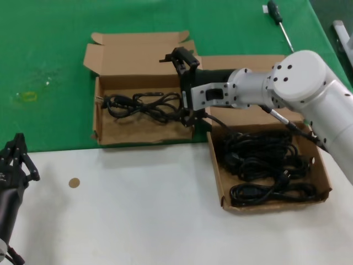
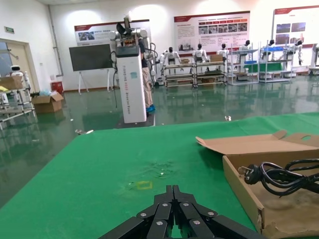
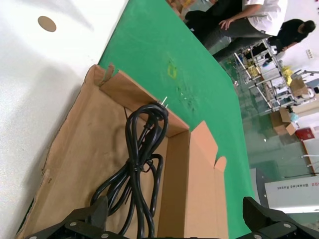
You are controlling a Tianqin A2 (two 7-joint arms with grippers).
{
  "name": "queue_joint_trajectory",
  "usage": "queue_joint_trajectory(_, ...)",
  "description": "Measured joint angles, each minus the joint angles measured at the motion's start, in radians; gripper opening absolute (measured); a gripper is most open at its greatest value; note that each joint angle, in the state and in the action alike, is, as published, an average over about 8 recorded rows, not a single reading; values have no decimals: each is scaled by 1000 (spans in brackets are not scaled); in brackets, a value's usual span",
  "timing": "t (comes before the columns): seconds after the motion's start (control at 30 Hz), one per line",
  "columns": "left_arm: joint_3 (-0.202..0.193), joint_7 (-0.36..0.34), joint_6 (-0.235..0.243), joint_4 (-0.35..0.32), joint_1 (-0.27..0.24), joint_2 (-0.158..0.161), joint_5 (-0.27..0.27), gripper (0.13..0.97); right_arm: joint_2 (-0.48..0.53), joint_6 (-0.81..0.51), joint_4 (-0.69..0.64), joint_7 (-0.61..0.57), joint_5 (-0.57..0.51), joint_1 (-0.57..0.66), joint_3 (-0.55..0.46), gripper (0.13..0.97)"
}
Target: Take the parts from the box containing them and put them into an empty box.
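Our right gripper [image 1: 186,88] reaches across from the right and hangs over the right end of the smaller box [image 1: 105,133], its fingers spread wide with nothing between them; in the right wrist view the two fingertips [image 3: 84,221] stand far apart at either side of the box interior. Our left gripper [image 1: 16,157] waits low at the near left, over the white part of the table [image 1: 138,210], and its fingers are pressed together, as the left wrist view shows [image 2: 172,211].

Largest of what lies before us is the green mat [image 1: 49,49] covering the far half of the table, with the white surface nearer to us. On the right sits the larger box [image 1: 220,187], partly on the green and partly on the white, its lid flap mostly hidden behind our right arm. Inside it lies a heap of coiled black cables [image 1: 259,160], several loops piled on one another and filling most of the floor.

The smaller box rests on the green just left of the larger one, its short lid flap [image 1: 138,55] standing open at the far side. One cable [image 1: 143,104] lies stretched along its floor, plug end toward the left wall; the right wrist view shows the same cable [image 3: 142,149] with its plug prongs against the far wall.

A screwdriver [image 1: 280,23] lies on the green at the far right, its tip close to the larger box's open lid.
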Motion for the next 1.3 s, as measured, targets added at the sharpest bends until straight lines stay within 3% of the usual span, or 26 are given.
queue_joint_trajectory(0.57, 0, 0, 0, 0, 0, 0, 0, 183, 14, 74, 107, 78, 49, -120, 59, 966)
queue_joint_trajectory(0.83, 0, 0, 0, 0, 0, 0, 0, 287, 19, 146, 193, 143, 94, -229, 114, 966)
queue_joint_trajectory(0.97, 0, 0, 0, 0, 0, 0, 0, 287, 22, 184, 237, 176, 117, -285, 142, 966)
queue_joint_trajectory(1.3, 0, 0, 0, 0, 0, 0, 0, 491, 30, 276, 347, 259, 174, -424, 211, 966)
